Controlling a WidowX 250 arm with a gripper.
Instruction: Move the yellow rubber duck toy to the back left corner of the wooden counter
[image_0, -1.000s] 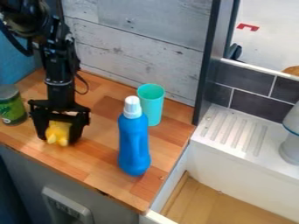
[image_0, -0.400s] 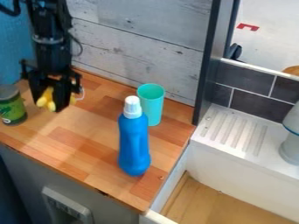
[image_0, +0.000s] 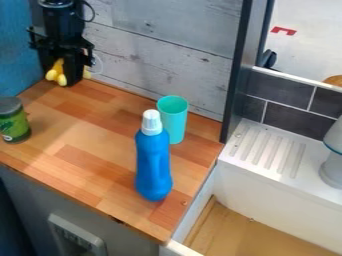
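Jaws: gripping yellow object (image_0: 51, 75), apparently bearing its weight
Jar (image_0: 13, 122): left, upright on table (image_0: 83, 160)
Bottle (image_0: 153, 165): base-down, nearer than cup (image_0: 174, 120)

1. ok so no words or numbers I can actually read here, sorry
2. green label (image_0: 14, 126) on the jar (image_0: 9, 106), nearer the camera than the hand (image_0: 65, 72): pale marks, too small to make out
3. red mark (image_0: 283, 31), well right of the hand in view, on a white surface (image_0: 310, 50): can't read it as text
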